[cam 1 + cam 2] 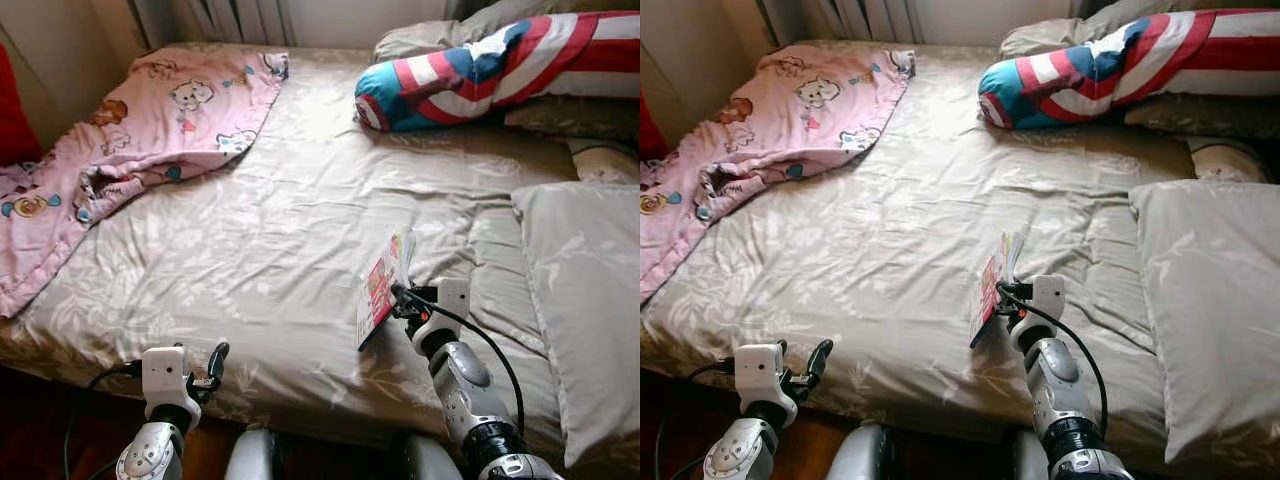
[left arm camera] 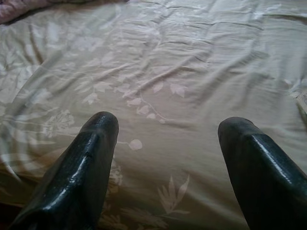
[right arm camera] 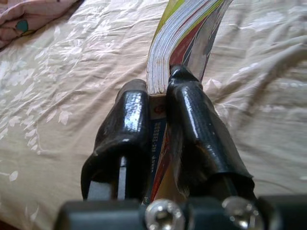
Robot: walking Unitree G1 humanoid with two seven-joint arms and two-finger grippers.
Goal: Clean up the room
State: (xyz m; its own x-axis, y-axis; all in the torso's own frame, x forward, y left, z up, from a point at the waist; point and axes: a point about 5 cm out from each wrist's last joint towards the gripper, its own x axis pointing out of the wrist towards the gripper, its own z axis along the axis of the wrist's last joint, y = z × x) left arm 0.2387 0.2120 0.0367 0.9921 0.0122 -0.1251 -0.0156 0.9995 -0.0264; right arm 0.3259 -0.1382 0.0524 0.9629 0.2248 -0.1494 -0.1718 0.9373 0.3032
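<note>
Book (image 1: 378,290): thin colourful magazine-like book, held on edge above the bed, near the front edge, right of centre; pink/red cover faces the robot's left, pages fan a little at the top
Right gripper (image 3: 158,93): 2 black fingers closed tight on the book's lower edge, 1 on each side, page block sticking out beyond the tips; silver right arm reaches over the bed's front edge
Left gripper (image 2: 165,129): fingers spread wide, nothing between them, hovering over the bedspread near the bed's front left edge
Left fingers (image 2: 88,158): dark, glossy, pointing across the sheet
Bedspread (image 1: 270,230): beige with pale leaf and flower print, wrinkled, covers the whole bed
Pink blanket (image 1: 150,130): cartoon animal print, crumpled over the far left corner, draping down the left side
Bolster (image 1: 470,65): long cushion in red and white stripes with blue end, lying at the far right, well apart from the book
Beige pillow (image 1: 585,300): flat on the right side of the bed, just beside the right arm
Other pillows (image 1: 420,40): more beige ones stacked behind and under the bolster
Floor (image 1: 40,420): dark strip below the bed's front edge, left
</note>
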